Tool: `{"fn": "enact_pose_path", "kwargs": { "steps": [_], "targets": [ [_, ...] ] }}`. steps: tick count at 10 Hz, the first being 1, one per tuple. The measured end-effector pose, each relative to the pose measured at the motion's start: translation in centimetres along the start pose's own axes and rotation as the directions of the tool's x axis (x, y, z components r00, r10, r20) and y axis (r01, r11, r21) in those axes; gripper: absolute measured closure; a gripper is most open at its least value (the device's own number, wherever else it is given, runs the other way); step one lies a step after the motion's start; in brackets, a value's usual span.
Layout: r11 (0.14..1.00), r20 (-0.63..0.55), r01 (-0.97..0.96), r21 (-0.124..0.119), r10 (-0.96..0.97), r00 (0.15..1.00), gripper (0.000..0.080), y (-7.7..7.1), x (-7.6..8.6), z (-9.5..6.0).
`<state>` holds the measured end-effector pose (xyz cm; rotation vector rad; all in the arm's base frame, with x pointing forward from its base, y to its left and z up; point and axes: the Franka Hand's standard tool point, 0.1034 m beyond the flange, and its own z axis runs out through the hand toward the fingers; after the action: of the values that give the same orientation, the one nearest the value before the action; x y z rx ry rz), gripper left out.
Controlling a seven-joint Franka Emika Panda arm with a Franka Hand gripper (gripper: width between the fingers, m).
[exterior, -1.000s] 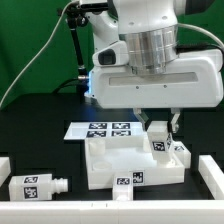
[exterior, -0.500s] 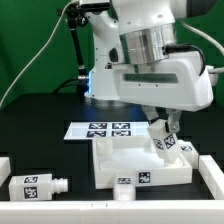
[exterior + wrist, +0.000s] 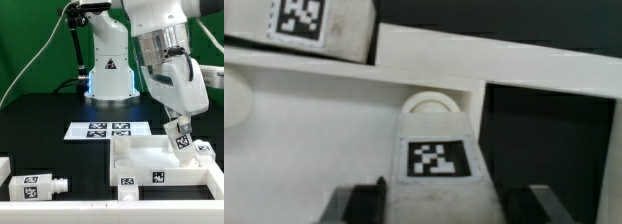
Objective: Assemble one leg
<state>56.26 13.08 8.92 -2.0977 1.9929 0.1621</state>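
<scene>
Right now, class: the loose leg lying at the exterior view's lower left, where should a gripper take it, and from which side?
Probably from above, across the squarish body of the loose leg: it lies on its side, flat faces front and back. The narrower peg end, toward the exterior view's right, offers less hold.

In the exterior view the arm (image 3: 172, 60) runs off the top and right edges. The pincer (image 3: 181, 127) is too small there for you to see how its fingers sit on the leg (image 3: 183, 141) it clamps, or where that leg meets the large white piece (image 3: 145, 160). A white part (image 3: 4, 166) at that view's left is cropped beyond naming. In the soft wrist view, the fingers (image 3: 367, 203) and a second tag (image 3: 303, 20) are cut off.
</scene>
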Motion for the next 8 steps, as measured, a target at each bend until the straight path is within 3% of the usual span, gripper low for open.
{"fn": "enact_pose_path", "kwargs": {
  "steps": [6, 7, 8],
  "targets": [
    [0.943, 0.025, -0.333, -0.005, 0.333, 0.943, 0.0515, -0.2, -1.7, 0.4],
    [0.943, 0.025, -0.332, -0.006, 0.332, 0.943, 0.0351, -0.1, -1.7, 0.5],
    [0.963, 0.025, -0.270, -0.009, 0.270, 0.962, 0.0351, -0.1, -1.6, 0.4]
  ]
}}
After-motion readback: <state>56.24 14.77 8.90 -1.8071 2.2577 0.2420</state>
